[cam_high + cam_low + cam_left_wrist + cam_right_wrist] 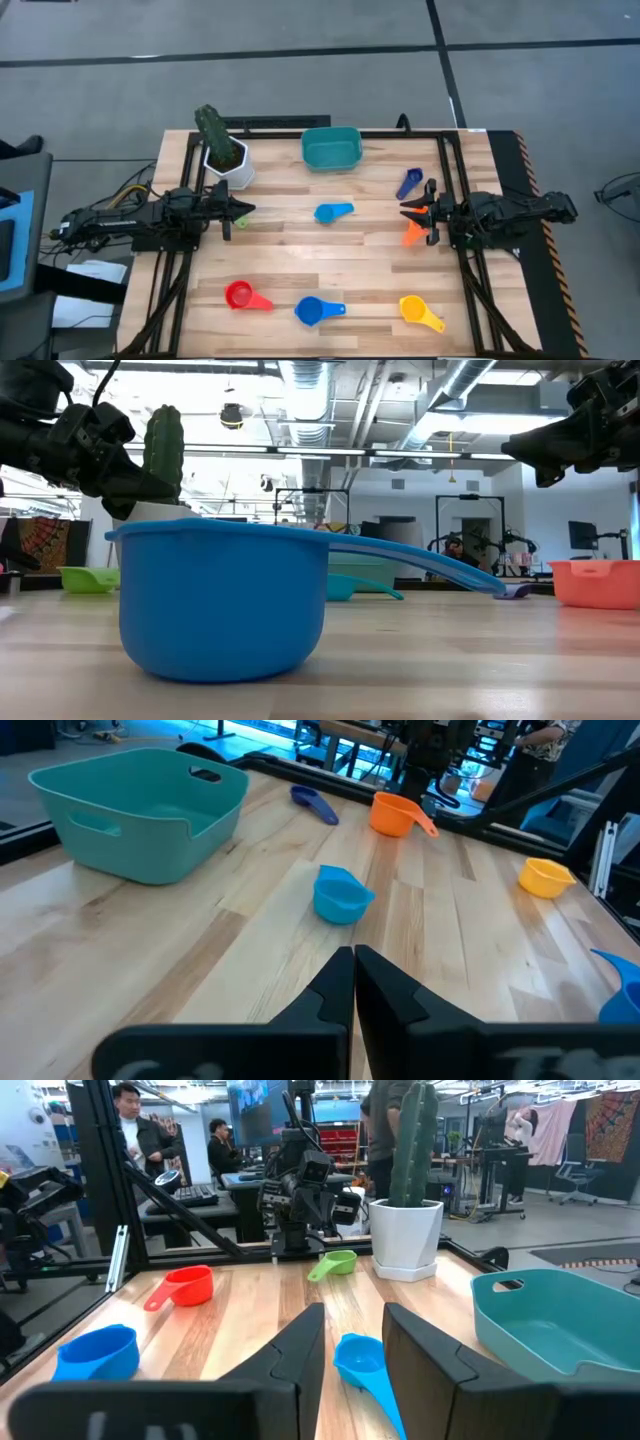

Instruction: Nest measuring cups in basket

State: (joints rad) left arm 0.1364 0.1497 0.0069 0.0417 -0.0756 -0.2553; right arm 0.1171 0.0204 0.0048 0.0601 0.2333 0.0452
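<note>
Light-blue cup (362, 1363): on table ahead of right gripper (352, 1342), jaws apart, empty. Left gripper (354, 982): jaws together, empty.

The basket (331, 148), a shallow teal tub with rounded corners and a cut-out grip in its end wall, is set upright and empty at twelve o'clock on the table. The measuring cups are scattered singly, none nested. A light blue cup (328, 212) is found near the centre, its handle pointed toward three o'clock. A dark blue scoop (408, 183) and an orange cup (412, 234) are placed at about three o'clock. A small green cup (240, 222) is seen at nine o'clock. Along the six o'clock edge, a red cup (240, 295), a blue cup (310, 312) and a yellow cup (414, 309) are laid open side up.
</note>
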